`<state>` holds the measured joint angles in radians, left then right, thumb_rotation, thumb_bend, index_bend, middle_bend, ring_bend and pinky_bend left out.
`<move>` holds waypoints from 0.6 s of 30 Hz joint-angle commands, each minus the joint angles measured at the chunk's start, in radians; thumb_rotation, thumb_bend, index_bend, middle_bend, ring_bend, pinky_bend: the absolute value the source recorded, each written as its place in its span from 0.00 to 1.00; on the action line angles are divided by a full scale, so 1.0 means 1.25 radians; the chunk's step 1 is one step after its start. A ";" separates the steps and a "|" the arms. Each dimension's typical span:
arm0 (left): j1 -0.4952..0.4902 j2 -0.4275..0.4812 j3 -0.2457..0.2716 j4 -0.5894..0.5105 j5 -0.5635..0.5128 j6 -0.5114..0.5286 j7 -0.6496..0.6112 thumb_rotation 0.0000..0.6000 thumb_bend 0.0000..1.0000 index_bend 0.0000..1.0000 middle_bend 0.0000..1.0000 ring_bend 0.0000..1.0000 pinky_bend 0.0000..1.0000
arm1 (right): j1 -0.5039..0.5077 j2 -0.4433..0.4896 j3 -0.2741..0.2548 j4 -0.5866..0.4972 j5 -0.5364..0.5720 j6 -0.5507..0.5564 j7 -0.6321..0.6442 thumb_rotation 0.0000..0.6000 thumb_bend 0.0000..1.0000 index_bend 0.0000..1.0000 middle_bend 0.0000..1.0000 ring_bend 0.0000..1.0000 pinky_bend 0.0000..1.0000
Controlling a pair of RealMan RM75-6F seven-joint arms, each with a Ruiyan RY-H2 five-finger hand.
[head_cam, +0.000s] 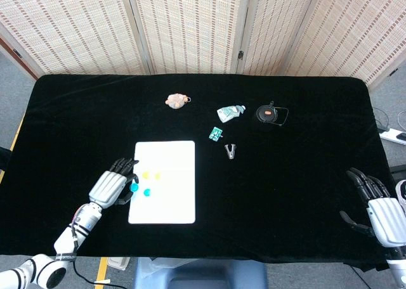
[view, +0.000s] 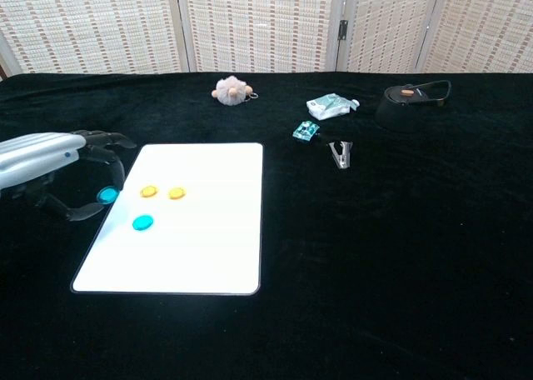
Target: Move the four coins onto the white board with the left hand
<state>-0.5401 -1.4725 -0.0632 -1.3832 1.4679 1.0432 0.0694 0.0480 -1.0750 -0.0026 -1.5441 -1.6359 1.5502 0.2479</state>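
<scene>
A white board (head_cam: 166, 194) (view: 200, 247) lies on the black table. On it sit two yellow coins (view: 148, 192) (view: 176, 193) and a cyan coin (head_cam: 147, 192) (view: 142, 222). My left hand (head_cam: 113, 187) (view: 58, 170) hovers at the board's left edge, pinching another cyan coin (head_cam: 134, 187) (view: 107, 195) between thumb and fingers. My right hand (head_cam: 375, 208) rests open at the table's right front corner, seen only in the head view.
Behind the board lie a pinkish plush (head_cam: 177, 100), a white-green packet (head_cam: 229, 113), a small teal item (head_cam: 216, 134), a metal clip (head_cam: 230, 151) and a black round device (head_cam: 269, 114). A woven screen stands behind the table.
</scene>
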 commanded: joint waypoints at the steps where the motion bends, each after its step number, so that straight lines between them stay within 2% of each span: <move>1: -0.021 -0.013 -0.008 -0.017 0.003 -0.018 0.025 1.00 0.46 0.50 0.11 0.00 0.00 | 0.000 0.000 0.000 0.001 0.001 -0.001 0.001 1.00 0.30 0.01 0.10 0.15 0.13; 18: -0.093 -0.080 -0.023 -0.033 -0.054 -0.098 0.123 1.00 0.46 0.49 0.11 0.00 0.00 | 0.004 -0.006 0.002 0.016 0.012 -0.013 0.014 1.00 0.30 0.01 0.10 0.15 0.13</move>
<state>-0.6516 -1.5683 -0.0896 -1.4269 1.4058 0.9265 0.2186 0.0526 -1.0825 0.0001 -1.5240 -1.6207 1.5334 0.2658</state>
